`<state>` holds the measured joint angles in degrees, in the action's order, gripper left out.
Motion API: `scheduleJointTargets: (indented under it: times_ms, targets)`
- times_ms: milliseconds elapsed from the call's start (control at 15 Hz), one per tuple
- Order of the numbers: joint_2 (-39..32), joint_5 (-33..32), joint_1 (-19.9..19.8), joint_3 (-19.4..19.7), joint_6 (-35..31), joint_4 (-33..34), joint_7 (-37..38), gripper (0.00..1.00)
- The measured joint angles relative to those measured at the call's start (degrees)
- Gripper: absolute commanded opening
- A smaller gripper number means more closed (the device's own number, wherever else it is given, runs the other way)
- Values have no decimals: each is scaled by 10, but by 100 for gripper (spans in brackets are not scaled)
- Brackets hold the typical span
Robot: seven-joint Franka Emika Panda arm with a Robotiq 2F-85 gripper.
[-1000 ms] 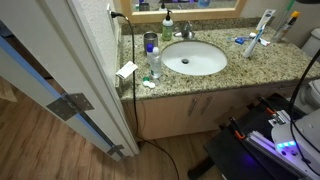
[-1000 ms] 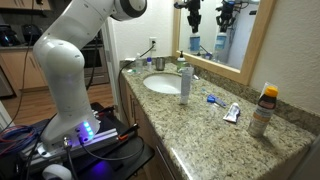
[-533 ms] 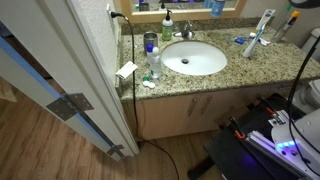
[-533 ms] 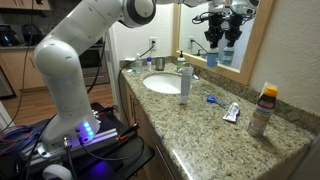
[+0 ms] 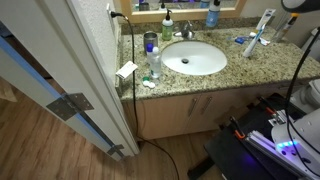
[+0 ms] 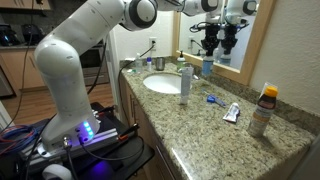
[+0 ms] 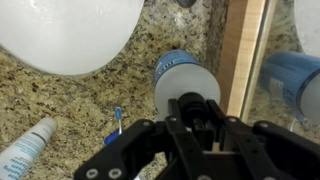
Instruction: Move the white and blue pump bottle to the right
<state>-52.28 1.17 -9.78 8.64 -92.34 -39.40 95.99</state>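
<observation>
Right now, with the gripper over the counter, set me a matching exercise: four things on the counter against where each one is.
Things:
1. white and blue pump bottle
2. clear bottle with blue cap
3. toothpaste tube
4. orange-capped bottle

Places:
A. lying flat on the granite
B. by the mirror frame, under the gripper
C. upright at the sink's edge, away from the mirror
D. upright, farthest from the sink

Pairs: 1-B, 2-C, 3-A, 4-D

Speckled granite countertop with a white sink basin sunk in, beige cabinet underneath, wood-plank floor below. Wood-framed mirror behind, white door standing open.
</observation>
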Motion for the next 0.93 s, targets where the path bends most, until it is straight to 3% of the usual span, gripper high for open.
scheduleJointTargets:
  times_ms: [267, 733, 800, 933]
  targets:
    - [-12, 1, 14, -2, -66, -36, 13, 8]
    - [1, 0, 17, 0, -119, -104, 51, 8]
    - [5, 0, 16, 0, -124, -112, 55, 56]
    - [12, 0, 17, 0, -130, -125, 63, 63]
